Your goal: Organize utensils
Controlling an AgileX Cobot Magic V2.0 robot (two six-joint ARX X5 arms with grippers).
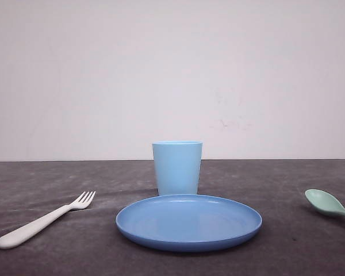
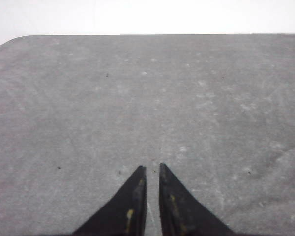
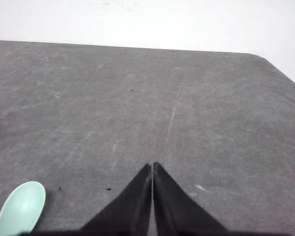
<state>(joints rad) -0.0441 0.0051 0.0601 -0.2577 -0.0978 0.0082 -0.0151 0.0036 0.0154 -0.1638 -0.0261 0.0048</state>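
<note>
Both grippers, left (image 2: 152, 169) and right (image 3: 152, 167), are hovering clenched, empty. Fork (image 1: 43, 221) and spoon (image 1: 329, 204) are lying untouched; jaws need opening first, then centring over each handle.

Cup (image 1: 177, 168) behind plate (image 1: 188, 222)

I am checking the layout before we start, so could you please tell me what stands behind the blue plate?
The light blue cup stands upright just behind the plate, open side facing up; its base is hidden by the plate's far rim, so contact cannot be told. Its inside is not visible.
</note>
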